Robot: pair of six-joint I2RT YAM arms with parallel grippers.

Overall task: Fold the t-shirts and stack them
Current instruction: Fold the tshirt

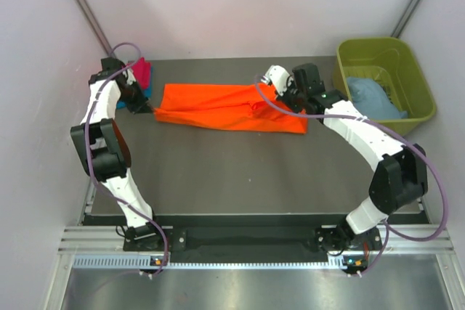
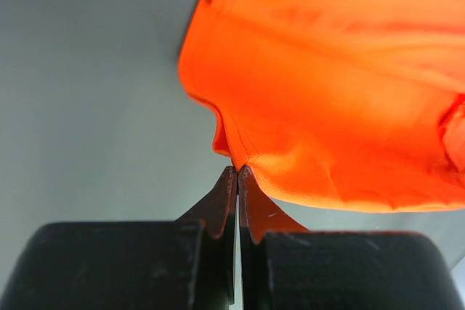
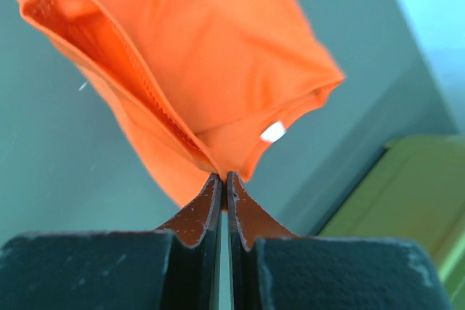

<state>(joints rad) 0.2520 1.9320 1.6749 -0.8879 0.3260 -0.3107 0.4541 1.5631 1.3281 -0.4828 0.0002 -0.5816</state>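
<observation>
Orange t-shirt (image 1: 232,107) mid-fold, one shirt left
Left gripper (image 2: 237,170) and right gripper (image 3: 223,176) clamped on its ends; crimson-pink shirt (image 1: 142,72) looks done at 10 o'clock, light blue shirt (image 1: 372,96) in tub (image 1: 418,70) at 2

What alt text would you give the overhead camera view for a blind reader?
The left gripper and right gripper pinch opposite ends of an orange t-shirt spread across the table. A light blue shirt lies in a green tub at right.
</observation>
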